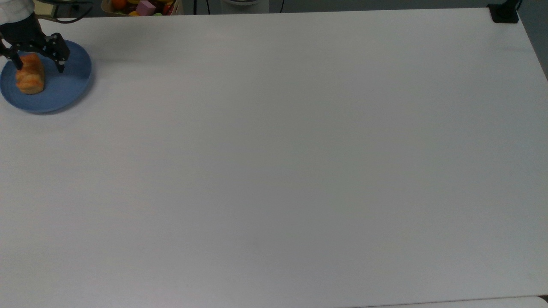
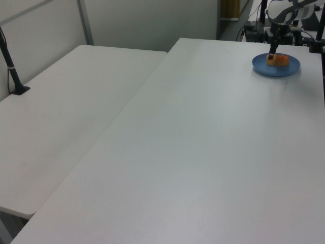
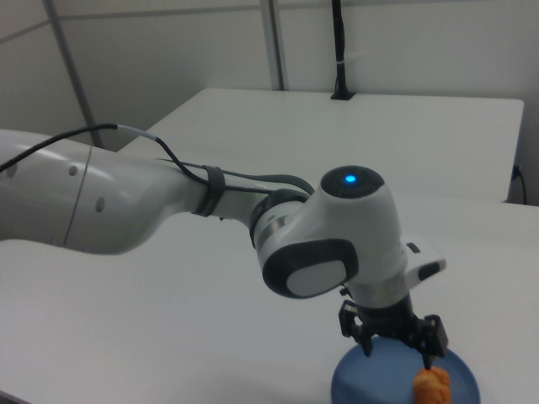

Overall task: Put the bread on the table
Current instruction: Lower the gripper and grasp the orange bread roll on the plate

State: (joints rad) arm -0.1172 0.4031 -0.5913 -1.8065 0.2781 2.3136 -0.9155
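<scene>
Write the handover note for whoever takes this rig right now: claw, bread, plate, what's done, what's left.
Claw: open, fingers still above the plate, one over the bread and the other off to its side over bare plate; not closed on it.
Bread: lying on the blue plate, at the top view's far left corner of the table.
Done: claw brought over the bread, not yet lined up for a grasp.
Left: line up and close on the bread, lift it off the plate, set it down on the bare white table, release.
</scene>
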